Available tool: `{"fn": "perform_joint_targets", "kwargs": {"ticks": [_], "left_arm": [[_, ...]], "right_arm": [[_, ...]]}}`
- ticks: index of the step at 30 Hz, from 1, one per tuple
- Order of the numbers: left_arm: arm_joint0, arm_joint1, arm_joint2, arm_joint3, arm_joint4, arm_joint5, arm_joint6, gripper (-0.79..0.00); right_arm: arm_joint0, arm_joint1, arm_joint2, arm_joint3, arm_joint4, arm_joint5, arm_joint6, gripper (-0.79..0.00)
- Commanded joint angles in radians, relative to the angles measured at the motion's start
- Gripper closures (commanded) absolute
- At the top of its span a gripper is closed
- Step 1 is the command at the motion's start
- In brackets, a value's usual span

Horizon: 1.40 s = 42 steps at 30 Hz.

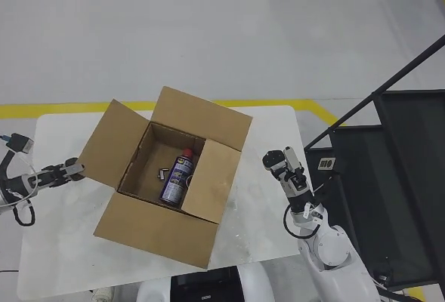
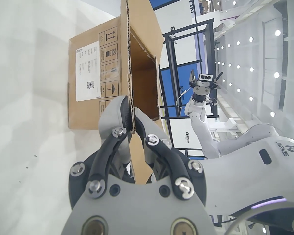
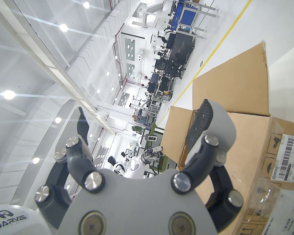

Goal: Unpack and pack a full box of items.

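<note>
The jaws of the left gripper (image 2: 131,113) are closed tight on the outer edge of the left flap (image 2: 142,20) of the cardboard box (image 2: 93,74), with the corrugated edge pinched between the two black pads. In the top view this gripper (image 1: 75,167) is seen at the left side of the table (image 1: 63,249), level with the flap (image 1: 105,147), which is spread outward and slanted up.

The jaws of the right gripper (image 3: 143,116) are spread wide apart and nothing is held between them. That gripper (image 1: 286,170) is raised over the right edge of the table, apart from the box, whose right wall (image 3: 259,147) carries a printed label.

The box (image 1: 203,113) is placed at the middle of the table with three flaps folded out and the right one tilted in over the opening. A blue spray can (image 1: 177,177) with a red cap is laid on its side on the box floor, cap toward the far wall, close to the right flap. A small grey metal part (image 1: 163,174) is seen just left of the can; what it is cannot be told.

A black metal rack (image 1: 411,151) is set to the right of the table, and a yellow floor line (image 1: 26,110) is painted beyond the far edge.
</note>
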Motion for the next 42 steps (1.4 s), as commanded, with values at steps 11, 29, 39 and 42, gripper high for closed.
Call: {"fn": "perform_joint_targets", "kwargs": {"ticks": [11, 29, 39, 42], "left_arm": [[0.041, -0.003, -0.016, -0.020, -0.021, 0.009, -0.011, 0.000], [0.391, 0.006, -0.284, -0.240, -0.012, 0.053, 0.049, 0.000], [0.529, -0.008, -0.376, -0.309, -0.044, 0.068, 0.069, 0.000], [0.564, -0.012, -0.399, -0.324, -0.056, 0.083, 0.068, 0.000]], "right_arm": [[0.000, 0.000, 0.000, 0.000, 0.000, 0.000, 0.000, -0.785], [0.000, 0.000, 0.000, 0.000, 0.000, 0.000, 0.000, -0.785], [0.000, 0.000, 0.000, 0.000, 0.000, 0.000, 0.000, -0.785], [0.000, 0.000, 0.000, 0.000, 0.000, 0.000, 0.000, -0.785]]}}
